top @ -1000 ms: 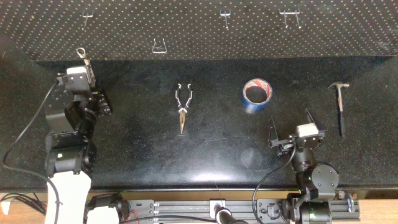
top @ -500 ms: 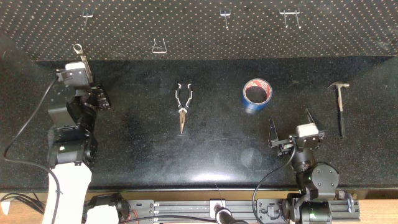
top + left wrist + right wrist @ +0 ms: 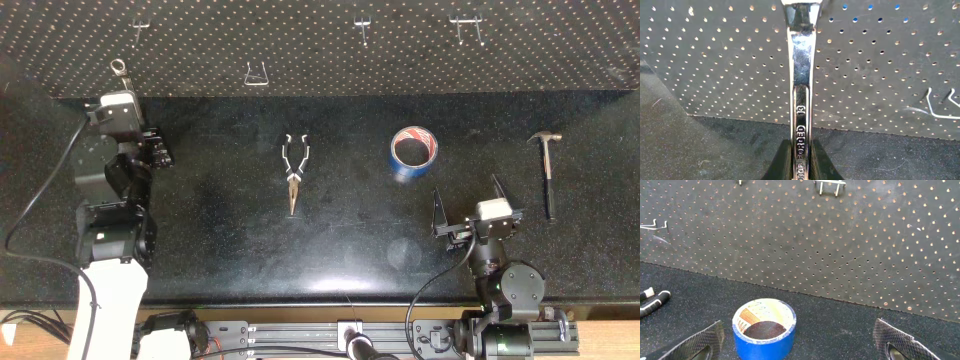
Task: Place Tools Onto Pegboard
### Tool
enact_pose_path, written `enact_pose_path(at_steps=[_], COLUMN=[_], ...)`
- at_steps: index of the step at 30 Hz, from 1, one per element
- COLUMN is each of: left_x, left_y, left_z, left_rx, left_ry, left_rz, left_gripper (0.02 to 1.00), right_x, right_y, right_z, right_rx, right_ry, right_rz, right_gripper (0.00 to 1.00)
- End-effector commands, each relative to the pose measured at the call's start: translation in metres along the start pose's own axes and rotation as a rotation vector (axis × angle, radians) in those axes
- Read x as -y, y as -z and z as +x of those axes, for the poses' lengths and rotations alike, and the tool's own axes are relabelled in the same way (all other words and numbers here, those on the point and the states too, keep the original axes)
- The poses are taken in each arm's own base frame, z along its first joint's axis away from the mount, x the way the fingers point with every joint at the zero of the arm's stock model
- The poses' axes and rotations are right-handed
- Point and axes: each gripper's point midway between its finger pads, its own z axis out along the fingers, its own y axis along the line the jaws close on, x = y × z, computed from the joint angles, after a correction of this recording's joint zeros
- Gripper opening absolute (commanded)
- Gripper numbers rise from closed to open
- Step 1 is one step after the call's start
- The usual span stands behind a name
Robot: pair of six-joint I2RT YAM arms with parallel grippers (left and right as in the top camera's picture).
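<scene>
We see the left jaws shut tight on the handle of a shiny wrench (image 3: 801, 75). The wrench sticks straight out of the jaws, and its far end is over the pegboard (image 3: 300, 40), near the pegboard's left end. We cannot tell if the wrench touches the pegboard. A small hook (image 3: 141, 24) sits on the pegboard a bit higher up than the wrench tip. More hooks are on the pegboard: a wire loop (image 3: 257, 75) low down, a single hook (image 3: 363, 25) near the top middle, and a double hook (image 3: 467, 26) toward the pegboard's right end. The other tools lie on the black worktop (image 3: 220, 240) in front of the pegboard. The pliers (image 3: 294, 172) lie in front of the pegboard's middle, handles pointing at the pegboard. The blue roll of tape (image 3: 413, 153) lies flat in front of the pegboard's right half. The hammer (image 3: 547, 172) lies in front of the pegboard's right end, head toward the pegboard. The right jaws are wide apart and hold nothing. They are farther from the pegboard than the tape and face it.
</scene>
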Motion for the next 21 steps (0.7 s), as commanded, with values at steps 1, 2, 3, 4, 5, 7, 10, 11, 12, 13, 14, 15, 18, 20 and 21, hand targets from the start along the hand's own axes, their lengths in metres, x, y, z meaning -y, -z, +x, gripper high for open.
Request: enact_pose_path(at_steps=[1, 2, 3, 4, 5, 7, 10, 11, 12, 13, 14, 15, 18, 20, 21], left_x=[-0.002, -0.002, -0.002, -0.002, -0.002, -0.002, -0.002, -0.002, -0.002, -0.002, -0.002, -0.002, -0.002, -0.002, -0.002], left_y=[-0.005, -0.007, -0.008, -0.009, -0.011, -0.013, -0.012, -0.011, -0.01, -0.008, -0.007, -0.004, 0.001, 0.003, 0.003], left_z=[-0.001, 0.0, 0.0, 0.001, 0.002, 0.001, 0.0, -0.002, -0.002, -0.002, -0.002, -0.003, -0.007, -0.01, -0.01], left_rx=[-0.004, -0.007, -0.008, -0.01, -0.011, -0.007, -0.002, 0.002, 0.003, 0.003, 0.002, 0.001, 0.014, 0.024, 0.025], left_ry=[-0.014, -0.014, -0.014, -0.014, -0.014, -0.014, -0.013, -0.014, -0.014, -0.014, -0.013, -0.013, -0.008, 0.022, 0.03], left_rz=[-0.017, -0.017, -0.016, -0.016, -0.016, -0.016, -0.017, -0.017, -0.017, -0.017, -0.016, -0.015, -0.017, -0.016, -0.016], left_gripper=[0.029, 0.029, 0.029, 0.029, 0.029, 0.029, 0.029, 0.029, 0.029, 0.029, 0.029, 0.029, 0.029, 0.027, 0.027], right_x=[-0.002, -0.002, -0.002, -0.002, -0.002, -0.002, -0.002, -0.002, -0.002, -0.002, -0.002, -0.002, -0.002, -0.002, -0.002], right_y=[0.0, 0.0, 0.0, 0.0, 0.0, 0.0, 0.0, 0.0, 0.0, 0.0, 0.0, 0.0, 0.0, 0.0, 0.0], right_z=[0.001, 0.001, 0.001, 0.001, 0.001, 0.001, 0.001, 0.001, 0.001, 0.001, 0.001, 0.001, 0.001, 0.001, 0.001], right_rx=[0.003, 0.003, 0.003, 0.003, 0.003, 0.003, 0.003, 0.003, 0.003, 0.003, 0.003, 0.003, 0.003, 0.003, 0.003], right_ry=[0.015, 0.015, 0.015, 0.015, 0.015, 0.015, 0.015, 0.015, 0.015, 0.015, 0.015, 0.015, 0.015, 0.015, 0.015], right_rz=[-0.005, -0.005, -0.005, -0.005, -0.005, -0.005, -0.005, -0.005, -0.005, -0.005, -0.005, -0.005, -0.005, -0.005, -0.005], right_gripper=[0.976, 0.976, 0.976, 0.976, 0.976, 0.976, 0.976, 0.976, 0.976, 0.976, 0.976, 0.974, 0.976, 0.976, 0.976])
